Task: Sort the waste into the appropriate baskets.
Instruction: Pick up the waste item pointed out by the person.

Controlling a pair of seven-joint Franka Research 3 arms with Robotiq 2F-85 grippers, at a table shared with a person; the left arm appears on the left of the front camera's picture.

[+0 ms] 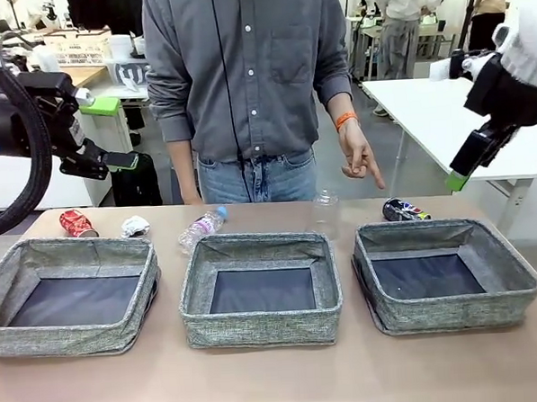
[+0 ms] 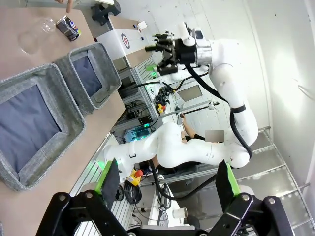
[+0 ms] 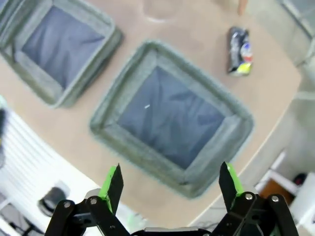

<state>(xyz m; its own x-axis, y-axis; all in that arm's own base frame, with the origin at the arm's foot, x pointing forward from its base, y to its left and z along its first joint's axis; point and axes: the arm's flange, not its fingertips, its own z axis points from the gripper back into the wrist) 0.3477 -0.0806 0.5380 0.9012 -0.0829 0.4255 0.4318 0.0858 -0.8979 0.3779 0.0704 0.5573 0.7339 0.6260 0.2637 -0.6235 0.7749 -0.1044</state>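
- The flattened dark printed can lies at the counter's far edge, towards its right corner, just behind the right-hand grey fabric basket. Its long axis runs roughly along that edge.
- The person's hand hangs just above and to the left of the can, index finger pointing down at it, so I judge it the likely next pick.
- The right pincer is the nearer one. It is raised above and to the right of the can, jaws wide apart and holding nothing.
- In its wrist view the right pincer looks down over the basket, with the can beyond the far wall. The picture is blurred, but the can's length seems to lie roughly crosswise to the line between the jaws.
- The crushed red can sits near the far left corner, below the left pincer.
- That left pincer is also fully spread and empty. It is held high and aimed sideways along the counter, so it would need to tip down first.
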